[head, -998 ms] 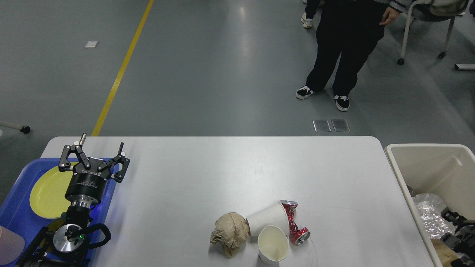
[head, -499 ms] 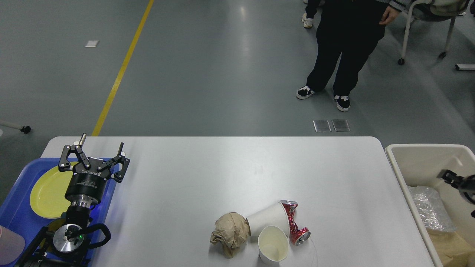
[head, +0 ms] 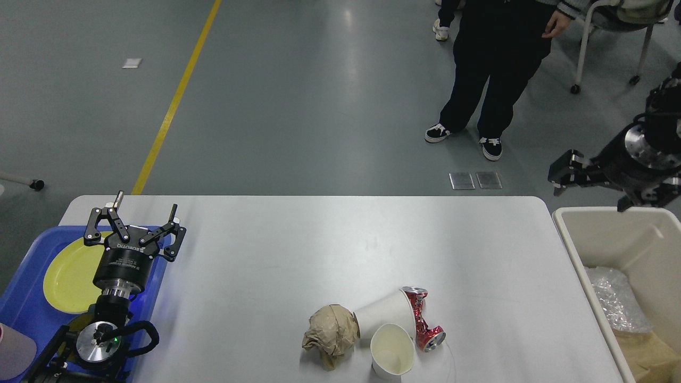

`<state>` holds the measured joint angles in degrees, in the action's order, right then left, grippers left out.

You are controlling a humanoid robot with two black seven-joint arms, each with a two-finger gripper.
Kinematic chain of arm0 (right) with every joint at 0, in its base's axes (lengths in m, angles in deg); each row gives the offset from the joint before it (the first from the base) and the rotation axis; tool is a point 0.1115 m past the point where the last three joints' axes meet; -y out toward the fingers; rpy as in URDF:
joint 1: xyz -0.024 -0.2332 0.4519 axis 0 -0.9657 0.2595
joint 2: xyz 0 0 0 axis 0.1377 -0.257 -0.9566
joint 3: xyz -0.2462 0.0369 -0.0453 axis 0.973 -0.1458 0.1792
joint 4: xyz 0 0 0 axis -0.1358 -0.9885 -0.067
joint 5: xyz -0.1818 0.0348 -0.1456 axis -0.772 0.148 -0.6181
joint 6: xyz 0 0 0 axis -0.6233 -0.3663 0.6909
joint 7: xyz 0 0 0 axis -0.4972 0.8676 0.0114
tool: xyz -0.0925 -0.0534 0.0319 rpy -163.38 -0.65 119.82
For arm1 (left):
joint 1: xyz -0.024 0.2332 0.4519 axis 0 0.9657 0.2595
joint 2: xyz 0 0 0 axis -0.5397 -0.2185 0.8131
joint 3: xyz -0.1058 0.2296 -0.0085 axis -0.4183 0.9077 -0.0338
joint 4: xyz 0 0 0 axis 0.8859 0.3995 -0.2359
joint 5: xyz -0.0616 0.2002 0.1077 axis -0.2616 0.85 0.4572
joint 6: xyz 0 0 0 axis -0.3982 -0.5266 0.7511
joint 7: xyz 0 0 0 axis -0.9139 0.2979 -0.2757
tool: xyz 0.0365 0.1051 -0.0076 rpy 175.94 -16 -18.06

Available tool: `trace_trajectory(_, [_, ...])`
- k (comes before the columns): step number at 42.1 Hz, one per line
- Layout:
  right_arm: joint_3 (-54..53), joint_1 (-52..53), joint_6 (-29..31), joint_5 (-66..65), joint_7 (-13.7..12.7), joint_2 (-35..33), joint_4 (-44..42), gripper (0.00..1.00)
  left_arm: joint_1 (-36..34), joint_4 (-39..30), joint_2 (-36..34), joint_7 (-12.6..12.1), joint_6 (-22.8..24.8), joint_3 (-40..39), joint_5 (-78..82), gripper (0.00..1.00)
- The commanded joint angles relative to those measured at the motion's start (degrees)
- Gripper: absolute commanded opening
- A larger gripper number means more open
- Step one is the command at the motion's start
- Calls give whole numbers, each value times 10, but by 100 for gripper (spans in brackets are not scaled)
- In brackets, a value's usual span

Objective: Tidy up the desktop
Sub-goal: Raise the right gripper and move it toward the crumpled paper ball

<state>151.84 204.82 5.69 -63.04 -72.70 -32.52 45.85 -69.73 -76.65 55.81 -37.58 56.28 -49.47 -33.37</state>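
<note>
- Your right gripper [head: 588, 186] hangs high above the far rim of the cream bin [head: 596, 266], at the right edge of view; one finger shows at the left and another lower right, set apart with nothing between them, so you can read it as released and empty.
- Your left gripper [head: 143, 213] sits over the inner edge of the blue tray [head: 21, 314], fingers spread wide, holding nothing; the yellow plate [head: 66, 276] lies in the tray just beside it.
- The desktop [head: 298, 250] fills the middle of the view, and it is not yet tidy: a cluster of rubbish sits near its front edge.
- In that cluster, a crumpled brown paper ball [head: 330, 334] touches a tipped white paper cup [head: 385, 315]; a second paper cup [head: 392, 351] stands upright in front, and a crushed red can [head: 423, 319] lies against the tipped cup.
- The bin already holds clear plastic wrap [head: 617, 300] and something brown below it.
- Judged from this, you are between pieces: hand free, next pickup not begun.
- The next move calls for bringing the right arm down to the cluster and picking the can at its right side, which looks the easiest to take without nudging the cups.
</note>
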Motion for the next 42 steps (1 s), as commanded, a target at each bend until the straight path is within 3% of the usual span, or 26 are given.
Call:
trace_trajectory(1, [-23, 82, 89, 4, 0, 45, 21, 100, 0, 0, 0, 0, 0, 0, 0, 96])
trace_trajectory(17, [-102, 258, 109, 31, 1, 85, 222, 100, 0, 0, 0, 0, 0, 0, 0, 96])
trace_trajectory(42, [-131, 219, 96, 50, 0, 99, 226, 100, 0, 0, 0, -1, 0, 0, 0, 96])
